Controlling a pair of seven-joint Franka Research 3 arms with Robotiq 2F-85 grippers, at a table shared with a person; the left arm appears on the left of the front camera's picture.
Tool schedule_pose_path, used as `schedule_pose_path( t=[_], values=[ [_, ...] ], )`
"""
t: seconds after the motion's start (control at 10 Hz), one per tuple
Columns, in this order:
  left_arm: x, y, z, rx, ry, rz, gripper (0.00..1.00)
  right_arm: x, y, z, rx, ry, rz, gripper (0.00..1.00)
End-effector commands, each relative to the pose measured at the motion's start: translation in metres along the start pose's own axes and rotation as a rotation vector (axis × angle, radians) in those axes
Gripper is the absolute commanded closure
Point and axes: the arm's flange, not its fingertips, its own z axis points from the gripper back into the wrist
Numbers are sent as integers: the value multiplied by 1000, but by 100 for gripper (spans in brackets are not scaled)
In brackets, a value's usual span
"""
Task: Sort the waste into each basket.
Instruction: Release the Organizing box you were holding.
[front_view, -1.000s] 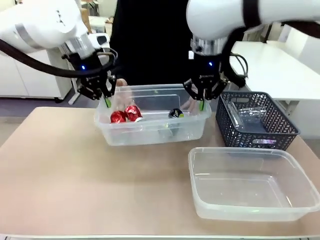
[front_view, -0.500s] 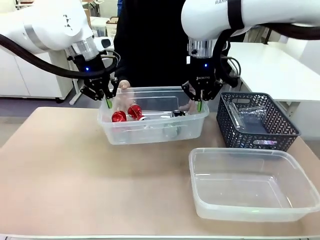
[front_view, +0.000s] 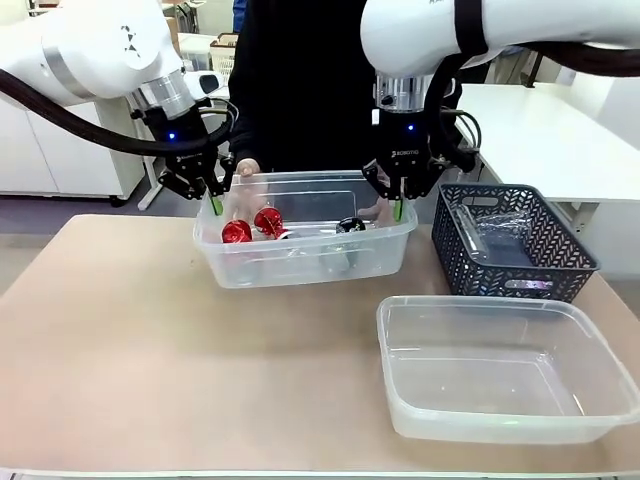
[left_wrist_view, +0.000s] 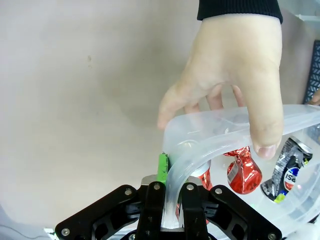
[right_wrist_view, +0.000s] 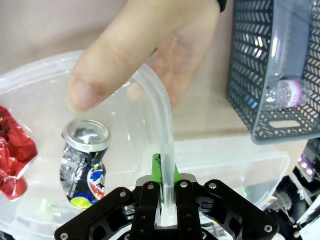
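Two red cans (front_view: 237, 232), clear tub (front_view: 300, 265), left end effector (front_view: 213, 203), right end effector (front_view: 398, 208) gripping rim

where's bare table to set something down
Widest bare patch: the table left of the can tub and the empty tub, down to the near edge. A narrow strip runs between the tubs. Crowded: far right, where the mesh basket nears the empty tub, and the can tub's rim, taken by the left end effector, the right end effector and the person's hands.
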Motion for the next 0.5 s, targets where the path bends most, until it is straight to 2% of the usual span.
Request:
schedule_pose_path(
  t=[0.0, 0.1, 0.2, 0.3, 0.4],
  values=[
    [3, -5, 3, -37, 21, -54, 38, -6, -25, 8, 63, -106, -26, 73],
    [5, -11, 7, -42, 5, -64, 38, -11, -34, 10, 101, -138, -51, 39],
    [5, -15, 10, -50, -3, -67, 0, -15, -37, 11, 117, -193, -77, 17],
    [4, -17, 12, -60, -1, -82, 33, -15, -39, 11, 147, -240, -64, 0],
    [0, -19, 16, -49, -9, -85, 0, -17, -43, 13, 190, -281, -62, 0]
  ],
)
